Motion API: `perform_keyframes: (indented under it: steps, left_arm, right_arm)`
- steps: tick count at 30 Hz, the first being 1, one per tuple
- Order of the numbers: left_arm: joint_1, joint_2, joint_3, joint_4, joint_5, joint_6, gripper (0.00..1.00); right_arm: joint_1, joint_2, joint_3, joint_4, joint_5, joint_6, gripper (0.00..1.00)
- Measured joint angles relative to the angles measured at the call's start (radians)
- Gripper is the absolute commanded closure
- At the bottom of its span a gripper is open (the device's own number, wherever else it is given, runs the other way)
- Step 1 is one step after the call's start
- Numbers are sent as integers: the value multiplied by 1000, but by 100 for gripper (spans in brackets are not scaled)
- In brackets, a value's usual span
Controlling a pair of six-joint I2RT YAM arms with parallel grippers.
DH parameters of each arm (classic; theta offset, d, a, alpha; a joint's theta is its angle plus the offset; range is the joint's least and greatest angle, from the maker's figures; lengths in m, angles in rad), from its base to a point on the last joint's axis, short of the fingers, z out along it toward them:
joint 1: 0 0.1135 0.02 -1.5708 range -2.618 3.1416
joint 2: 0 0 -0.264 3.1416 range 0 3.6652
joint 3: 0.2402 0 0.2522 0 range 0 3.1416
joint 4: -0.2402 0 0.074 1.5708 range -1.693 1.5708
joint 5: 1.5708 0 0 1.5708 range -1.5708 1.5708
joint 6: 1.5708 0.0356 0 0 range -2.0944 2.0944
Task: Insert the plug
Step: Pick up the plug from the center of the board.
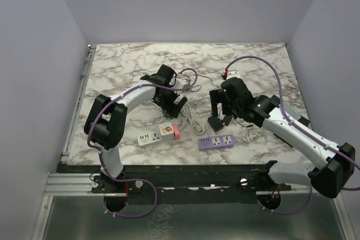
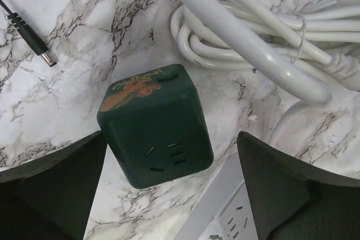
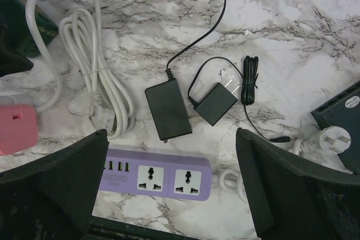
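My right gripper [image 3: 171,136] hangs open above a purple power strip [image 3: 157,175] with two universal sockets and several USB ports. Just beyond the strip lie a black adapter [image 3: 169,109] and a smaller black plug adapter [image 3: 216,102] with two bare prongs, neither of them held. A white three-prong plug [image 3: 333,139] lies at the far right. My left gripper [image 2: 171,139] is open too, its fingers [image 2: 56,184] on either side of a dark green cube socket [image 2: 154,133] without touching it. In the top view the purple power strip [image 1: 216,141] lies in front of the right gripper [image 1: 219,121].
A coiled white cable [image 2: 253,32] lies to the right of the cube, and a black barrel connector [image 2: 34,40] to its left. A white power strip [image 1: 153,137] with a pink block [image 1: 175,132] lies near the front edge. A dark box [image 3: 343,111] sits at the right.
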Motion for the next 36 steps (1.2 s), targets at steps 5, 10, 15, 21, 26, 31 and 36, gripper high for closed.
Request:
perform_keyframes:
  steps: [5,10,15,21,26,31,36]
  left_arm:
    - [-21,0,-12,39,-59,-37,3]
    - [-17,0,-11,79,-87,-42,56]
    - [-17,-2,-10,92,-85,-21,85]
    - [-16,-2,27,13,-54,47,100]
    - [1,-5,228,-154,-5,131,100]
    - [39,-89,460,-236,110,214,100]
    - [55,-343,383,-257,275,332,100]
  right_arm:
    - [0,-5,-1,12,0,2,0]
    - [0,-18,-2,23,0,8,5]
    - [-1,-20,-2,29,0,8,4]
    - [-1,-18,22,55,-6,5,2]
    - [-1,-7,99,84,-43,5,0]
    - [-15,-8,178,127,-99,24,0]
    - [-26,-25,204,185,-181,60,0]
